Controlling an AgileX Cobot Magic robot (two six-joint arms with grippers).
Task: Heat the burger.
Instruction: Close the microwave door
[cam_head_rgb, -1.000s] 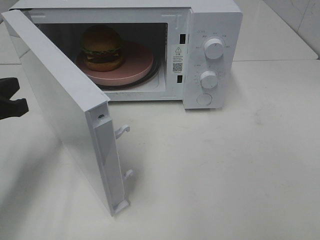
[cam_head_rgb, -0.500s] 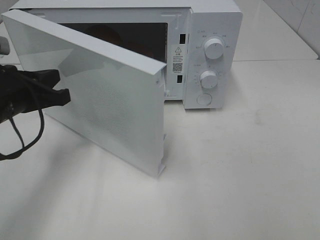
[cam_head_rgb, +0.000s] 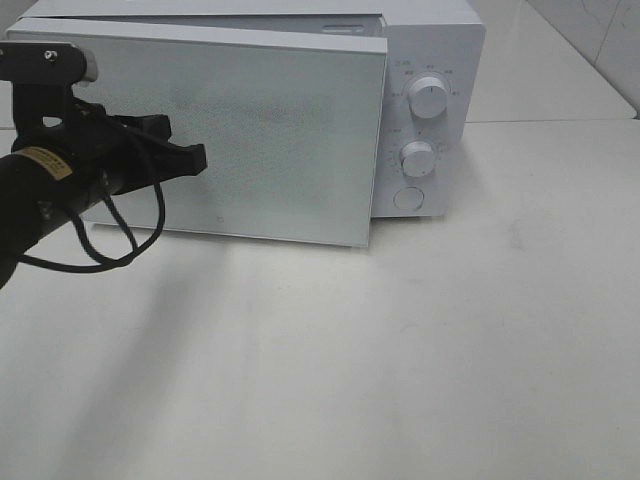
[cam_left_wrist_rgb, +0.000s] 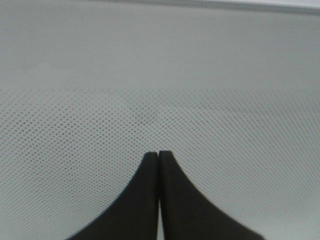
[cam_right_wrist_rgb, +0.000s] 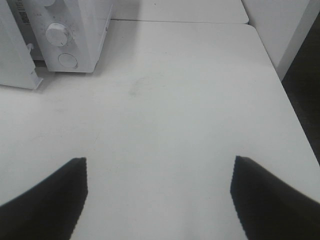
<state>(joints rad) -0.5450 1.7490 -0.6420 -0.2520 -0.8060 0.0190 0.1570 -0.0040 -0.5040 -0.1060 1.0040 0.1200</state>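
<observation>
- Grippers: left gripper (cam_left_wrist_rgb: 159, 156) pressed together, pinching nothing, tips against the dotted glass of the microwave door (cam_head_rgb: 280, 130); right gripper (cam_right_wrist_rgb: 158, 161) spread wide, holding nothing, hovering over the bare table (cam_right_wrist_rgb: 190, 100), well apart from the microwave (cam_head_rgb: 430, 30).
- Door: still ajar, with the free edge standing out from the oven front beside the control panel.
- Hazard: slip of the closed tips across the smooth glass under an off-square push, with the door left unlatched as a result.
- Hazard: slide of the whole oven backward on the smooth table under too hard a push.
- Hazard: snag of the loose black cable (cam_head_rgb: 161, 205) looping below the left arm.
- Hazard: no heating with the door ajar, or with upper knob (cam_head_rgb: 428, 96) and lower knob (cam_head_rgb: 417, 158) unturned.
- Burger, location: out of sight in every view; presumably inside the cavity behind the door, judging from the task.
- Burger, heading and long axis: cannot tell while hidden.
</observation>
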